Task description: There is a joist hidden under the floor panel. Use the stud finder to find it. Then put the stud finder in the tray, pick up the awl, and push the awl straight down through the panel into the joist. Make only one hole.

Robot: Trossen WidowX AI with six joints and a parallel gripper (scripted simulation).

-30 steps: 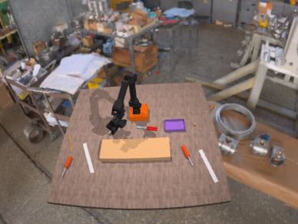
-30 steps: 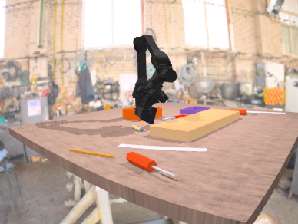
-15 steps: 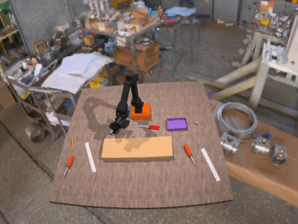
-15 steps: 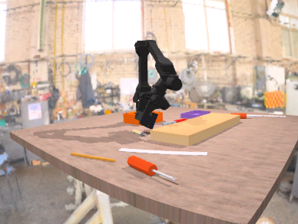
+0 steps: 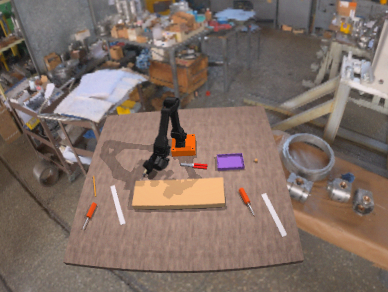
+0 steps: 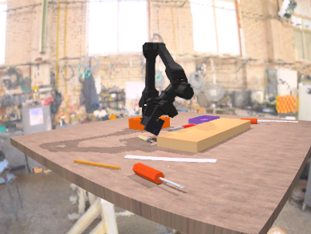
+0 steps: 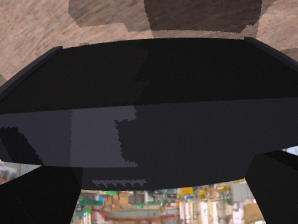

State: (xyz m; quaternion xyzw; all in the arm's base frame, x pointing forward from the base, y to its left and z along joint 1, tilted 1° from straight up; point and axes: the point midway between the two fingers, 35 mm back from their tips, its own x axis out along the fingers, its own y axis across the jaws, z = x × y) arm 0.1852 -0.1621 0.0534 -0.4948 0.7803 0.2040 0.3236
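My gripper point(image 6: 159, 115) is shut on the black stud finder point(image 6: 155, 125) point(image 7: 150, 135), which is tilted and fills much of the wrist view. It hangs above the table beside the left back end of the tan floor panel point(image 5: 179, 193) point(image 6: 204, 134), not over the panel. The purple tray point(image 5: 230, 162) point(image 6: 203, 119) is empty, behind the panel to the right. A small thing with a tan handle point(image 5: 145, 174) point(image 6: 143, 138), perhaps the awl, shows just below the gripper; its tip is hard to make out. No hole shows in the panel.
Orange-handled screwdrivers point(image 5: 90, 215) point(image 5: 245, 196) point(image 6: 148, 173) lie on both sides of the panel, with white strips point(image 5: 117, 205) point(image 5: 274, 215) and a pencil point(image 5: 94, 186). A red-handled tool point(image 5: 200, 166) lies between the orange arm base point(image 5: 185, 146) and the panel. A small tan piece point(image 5: 256, 160) lies right of the tray.
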